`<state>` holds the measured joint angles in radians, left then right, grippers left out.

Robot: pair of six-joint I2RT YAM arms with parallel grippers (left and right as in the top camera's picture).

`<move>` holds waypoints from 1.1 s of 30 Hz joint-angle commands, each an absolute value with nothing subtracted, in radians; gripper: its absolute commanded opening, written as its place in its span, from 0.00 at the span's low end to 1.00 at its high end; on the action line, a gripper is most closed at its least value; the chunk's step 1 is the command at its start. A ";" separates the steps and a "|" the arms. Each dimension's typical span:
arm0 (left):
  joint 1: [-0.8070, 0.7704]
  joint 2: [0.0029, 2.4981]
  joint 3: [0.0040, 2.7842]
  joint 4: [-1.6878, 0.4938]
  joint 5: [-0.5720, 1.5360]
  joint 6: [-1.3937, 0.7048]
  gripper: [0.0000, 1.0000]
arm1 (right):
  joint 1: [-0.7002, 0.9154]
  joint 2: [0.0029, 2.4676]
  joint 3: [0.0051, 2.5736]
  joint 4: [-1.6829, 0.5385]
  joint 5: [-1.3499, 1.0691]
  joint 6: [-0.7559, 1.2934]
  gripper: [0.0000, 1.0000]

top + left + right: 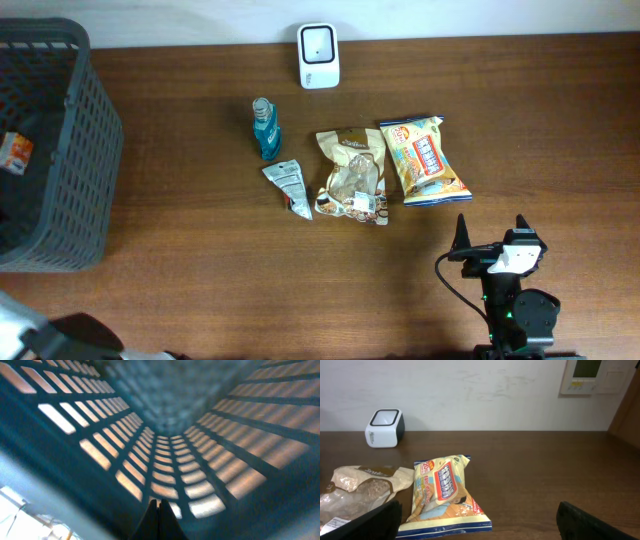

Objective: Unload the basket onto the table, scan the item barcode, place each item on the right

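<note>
Table (pixel 300 290): dark wood-grain top, bare in front of the robot; a pale wall (pixel 470 390) rises behind it, with a wall panel (pixel 592 375) at upper right.
Basket (pixel 60 150): grey plastic mesh at the table's left end, a small orange packet (pixel 15 152) inside.
Items: yellow snack bag (pixel 425 160), brown snack bag (pixel 352 175), silver sachet (pixel 290 188) and teal bottle (pixel 266 130) lie mid-table, near one another.
Scanner (pixel 319 55): white, at the far edge, well apart from the items.
Right gripper (pixel 480 517): fingers spread wide, empty, near the yellow bag.
Left gripper (pixel 159 520): fingers pressed together, empty, beside the basket mesh.
Step advice: probably reach for the yellow bag; grasp an edge seam, keeping the barcode uncovered for the scanner.
</note>
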<state>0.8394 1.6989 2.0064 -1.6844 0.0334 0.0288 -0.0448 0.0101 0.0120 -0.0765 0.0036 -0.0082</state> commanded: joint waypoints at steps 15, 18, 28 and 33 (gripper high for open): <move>0.845 1.621 1.792 -1.462 0.120 0.039 0.00 | -0.039 0.004 0.006 -0.082 0.012 -0.010 0.98; 0.844 1.621 1.700 -1.433 0.120 0.038 0.00 | -0.039 0.004 0.006 -0.082 0.012 -0.010 0.99; 0.844 1.540 1.677 -1.511 0.149 0.035 0.00 | -0.039 0.004 0.006 -0.082 0.012 -0.010 0.98; 0.844 1.508 1.677 -1.553 0.245 0.022 0.00 | -0.039 0.004 0.006 -0.082 0.012 -0.010 0.98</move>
